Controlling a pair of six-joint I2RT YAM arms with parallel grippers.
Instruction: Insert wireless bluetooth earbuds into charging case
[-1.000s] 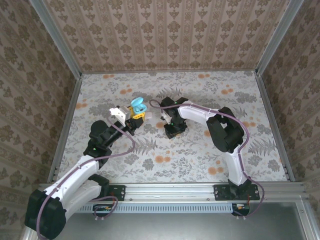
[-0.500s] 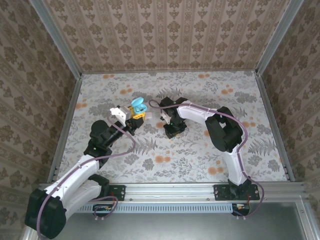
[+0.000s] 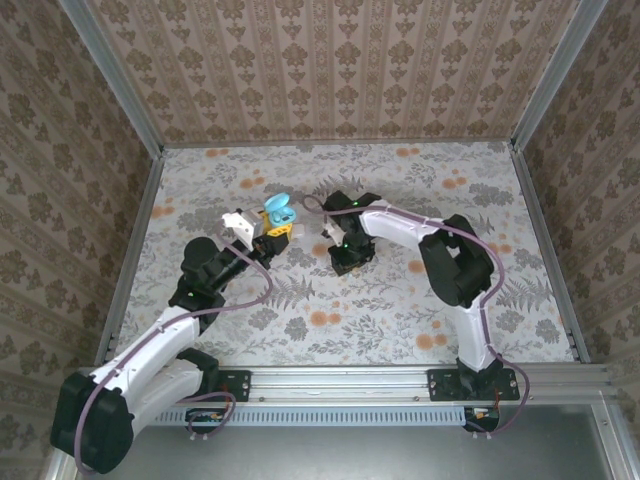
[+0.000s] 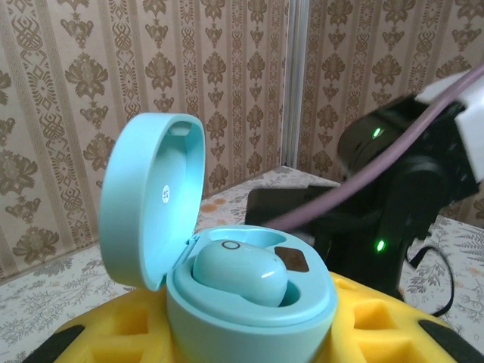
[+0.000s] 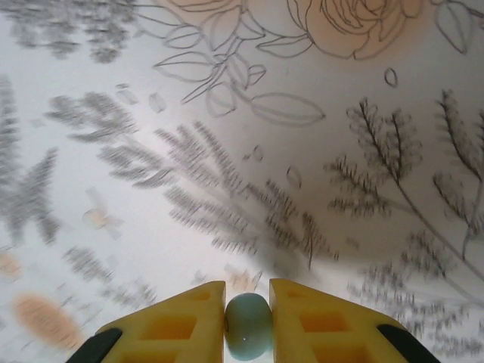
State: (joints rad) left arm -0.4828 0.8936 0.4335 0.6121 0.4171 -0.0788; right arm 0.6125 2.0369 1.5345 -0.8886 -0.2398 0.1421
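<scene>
Wireless bluetooth earbud (image 5: 248, 336) pinched over the floral worktop (image 5: 227, 151).

The small, glossy teal-green earbud, smooth and rounded, sits between the yellow tips of the right fingers (image 5: 181, 321), which are closed on it low over the worktop. A second earbud (image 4: 240, 274) of the same colour lies in a well of the open charging case (image 4: 151, 204), whose lid stands tilted back. The left fingers (image 4: 106, 336) clamp the case's base from both sides.
</scene>
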